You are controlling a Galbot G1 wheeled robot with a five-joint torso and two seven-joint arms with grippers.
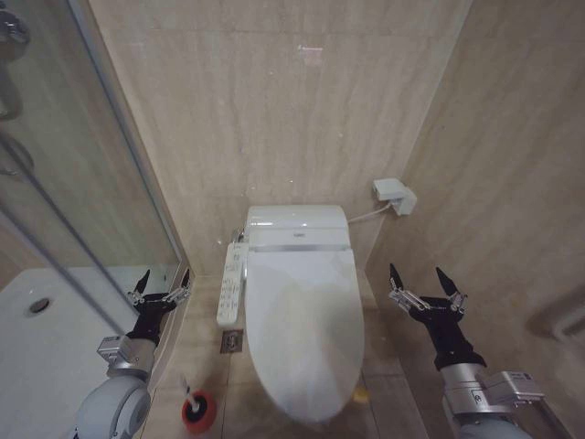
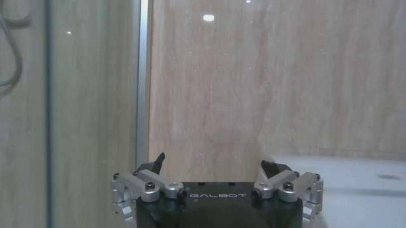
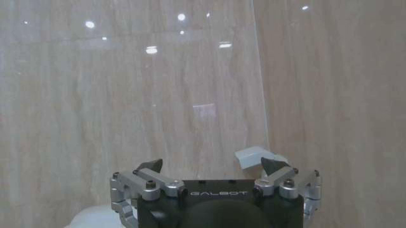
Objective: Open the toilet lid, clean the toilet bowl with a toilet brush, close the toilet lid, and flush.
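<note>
Beige tile walls surround the toilet; its toilet lid (image 1: 303, 320) is shut. Both arms wait, left end effector (image 1: 162, 280) and right end effector (image 1: 420, 277) wide open. Toilet brush (image 1: 193, 402) stands in a red cup (image 1: 199, 413) on the floor.

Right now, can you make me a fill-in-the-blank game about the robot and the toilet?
1. The toilet lid is ____, covering the bowl.
2. The toilet brush stands in a ____ holder cup on the floor.
3. The left gripper and right gripper both have their fingers ____.
4. The brush is on the robot's ____ side of the toilet.

Missing words: closed; red; open; left
</note>
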